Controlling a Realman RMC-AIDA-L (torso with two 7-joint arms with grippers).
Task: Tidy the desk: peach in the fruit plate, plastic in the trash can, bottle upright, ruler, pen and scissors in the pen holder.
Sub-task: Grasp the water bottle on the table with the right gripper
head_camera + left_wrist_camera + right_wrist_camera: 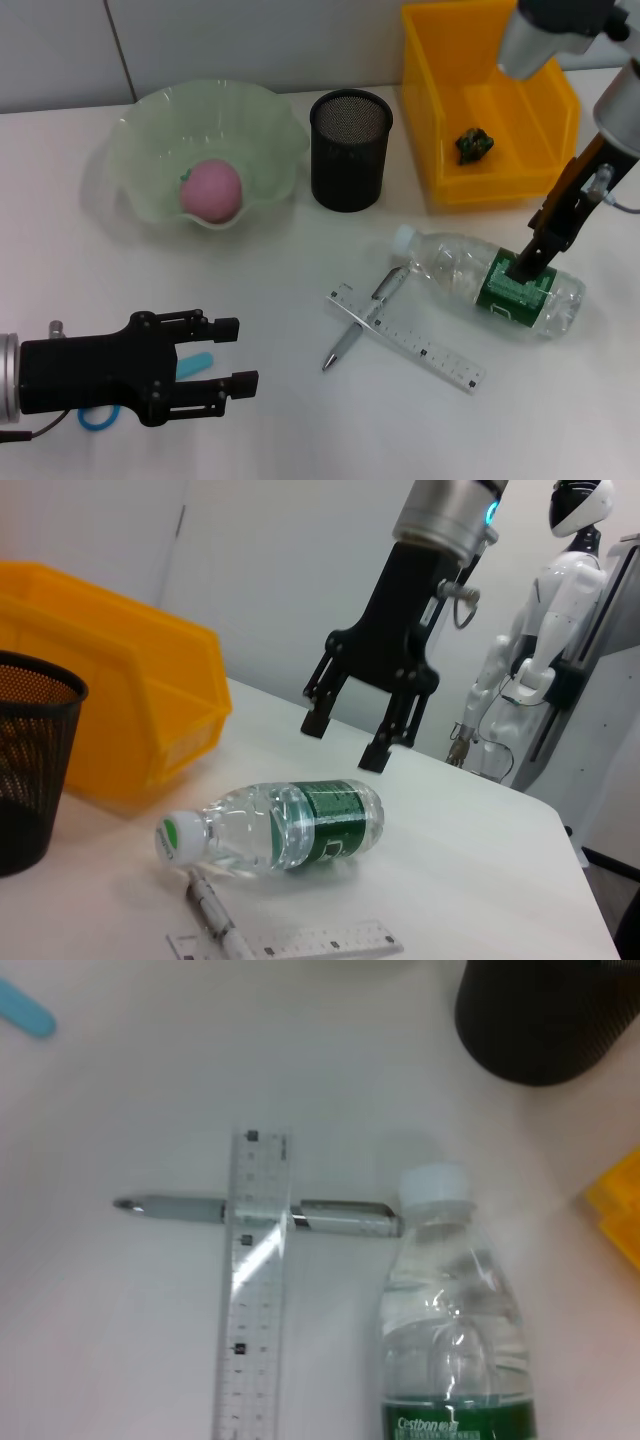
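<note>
On a white table (300, 420), the right end effector (347, 742) hangs with its fingers spread wide just above the green label of a clear bottle (490, 281), which lies on its side with its white cap pointing toward the black mesh pen holder (349, 150); in the left wrist view the two dark fingertips (316, 723) stand clear of the plastic, apart from it rather than touching. Beside the cap, a silver pen (362, 320) lies under a transparent ruler (408, 337), the two crossing one another just beside the bottle's neck. The pen holder stands upright between a pale green, wavy-edged fruit plate (150, 130), with a pink peach (211, 190) resting in its middle, and a yellow bin (440, 120) holding a small dark crumpled piece of plastic (474, 144). Well apart from all this, at the near left of the table, the left end effector (235, 355) hovers with its black fingers wide and nothing between them; beneath it show blue scissors (190, 365), largely hidden by the arm, one loop of the handle peeking out below it.
</note>
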